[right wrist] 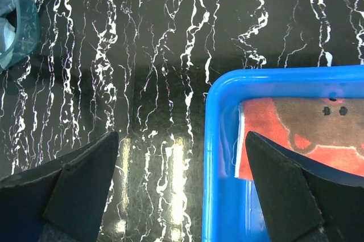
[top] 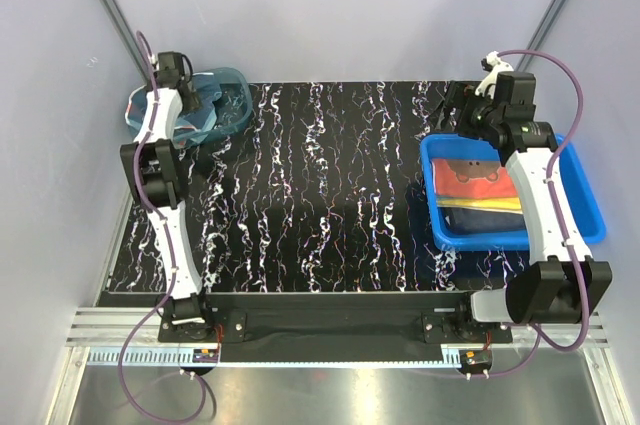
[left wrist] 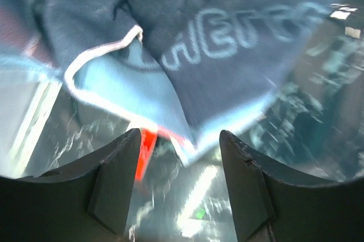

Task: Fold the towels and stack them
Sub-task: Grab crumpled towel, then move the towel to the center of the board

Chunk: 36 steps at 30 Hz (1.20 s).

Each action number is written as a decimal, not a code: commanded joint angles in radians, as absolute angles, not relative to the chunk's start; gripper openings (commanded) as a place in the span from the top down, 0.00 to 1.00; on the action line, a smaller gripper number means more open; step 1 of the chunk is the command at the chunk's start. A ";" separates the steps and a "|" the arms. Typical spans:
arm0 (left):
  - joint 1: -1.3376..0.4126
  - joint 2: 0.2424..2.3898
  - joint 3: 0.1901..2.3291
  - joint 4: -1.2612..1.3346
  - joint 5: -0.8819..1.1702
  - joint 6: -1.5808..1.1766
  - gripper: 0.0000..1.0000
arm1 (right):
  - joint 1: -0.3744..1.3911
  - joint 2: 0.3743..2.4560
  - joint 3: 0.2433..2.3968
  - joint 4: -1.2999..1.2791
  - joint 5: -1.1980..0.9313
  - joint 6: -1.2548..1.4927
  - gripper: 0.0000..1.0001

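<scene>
Left fingers (left wrist: 114, 185) part open and right fingers (right wrist: 74, 191) spread wide, both holding nothing.

A folded orange-red towel (top: 475, 172) with a brown face print lies flat atop a yellow towel (top: 485, 202) in the blue bin (top: 434, 207), while a crumpled grey-blue towel (left wrist: 227, 48) with pale print fills the basket (top: 240, 95).

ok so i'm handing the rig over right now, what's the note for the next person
Left pincer: part open, holding nothing, down in the teal see-through basket over a crumpled grey-blue towel.
Right pincer: open, empty, above a corner of the blue bin.
Done: folded orange-red towel tops a yellow towel, stacked in the bin.
To do: fold the grey-blue towel and add it to the stack.
</scene>
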<state>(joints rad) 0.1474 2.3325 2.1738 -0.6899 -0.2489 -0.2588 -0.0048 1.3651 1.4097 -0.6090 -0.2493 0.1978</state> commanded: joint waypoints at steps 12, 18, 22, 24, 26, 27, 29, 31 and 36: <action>0.193 2.383 2.266 -0.543 0.063 -0.296 1.00 | -0.006 1.433 1.482 -0.561 -0.270 0.201 0.00; 0.138 2.047 2.194 -0.399 0.267 -0.353 1.00 | -0.006 1.433 1.520 -0.600 -0.275 0.170 0.00; 0.065 1.843 2.091 -0.368 0.236 -0.322 1.00 | -0.006 1.388 1.497 -0.578 -0.262 0.202 0.00; 0.020 1.723 2.024 -0.347 0.279 -0.328 1.00 | -0.006 1.371 1.473 -0.558 -0.284 0.216 0.00; -0.021 1.608 1.910 -0.353 0.273 -0.331 1.00 | -0.006 1.356 1.467 -0.558 -0.319 0.219 0.00; -0.064 1.573 1.863 -0.370 0.276 -0.350 1.00 | -0.006 1.351 1.459 -0.554 -0.336 0.180 0.00; -0.104 1.479 1.716 -0.411 0.322 -0.418 1.00 | -0.006 1.342 1.465 -0.560 -0.292 0.164 0.00; -0.184 1.409 1.504 -0.414 0.341 -0.454 0.98 | -0.006 1.359 1.520 -0.618 -0.226 0.166 0.00; -0.337 1.203 1.039 -0.308 0.285 -0.540 0.76 | 0.020 1.391 1.565 -0.681 -0.264 0.161 0.00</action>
<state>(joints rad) -0.2852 1.1912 1.2316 -0.2718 0.2893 -0.4652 -0.0029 1.3880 1.5341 -0.6548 -0.2543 0.1795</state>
